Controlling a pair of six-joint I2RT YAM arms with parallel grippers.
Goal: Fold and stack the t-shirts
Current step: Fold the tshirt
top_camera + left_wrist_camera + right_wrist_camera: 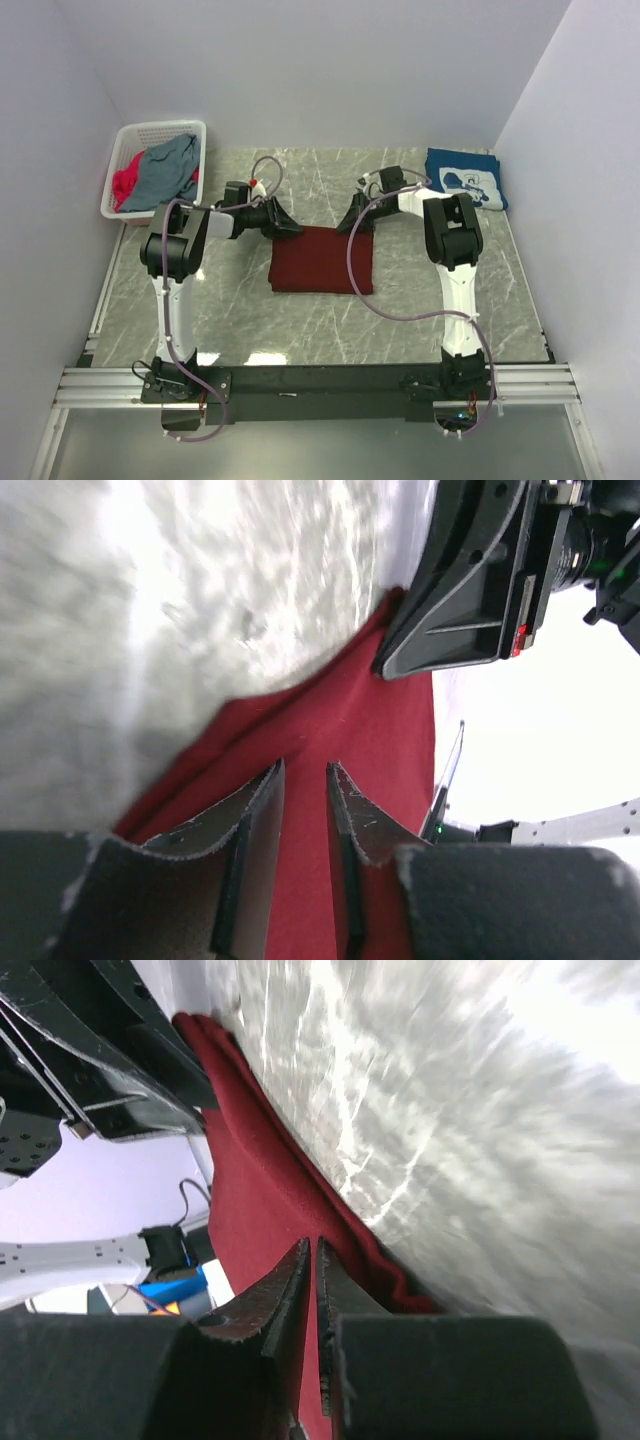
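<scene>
The maroon t-shirt (322, 260) lies folded into a rectangle on the marble table (420, 270). My left gripper (290, 228) is at its far left corner, low over the cloth, jaws apart (305, 768) with maroon cloth (370, 720) showing in the gap. My right gripper (355, 222) is at the far right corner, fingers nearly together (312, 1245) on a thin layer of the maroon cloth (250, 1210). A folded navy t-shirt with a white print (465, 178) lies at the far right. A grey-blue shirt (170, 170) and a pink one (124, 186) sit in the basket.
The white lattice basket (160, 128) stands at the far left corner against the wall. White walls close in the table on the left, back and right. The right arm's cable hangs over the shirt's right side.
</scene>
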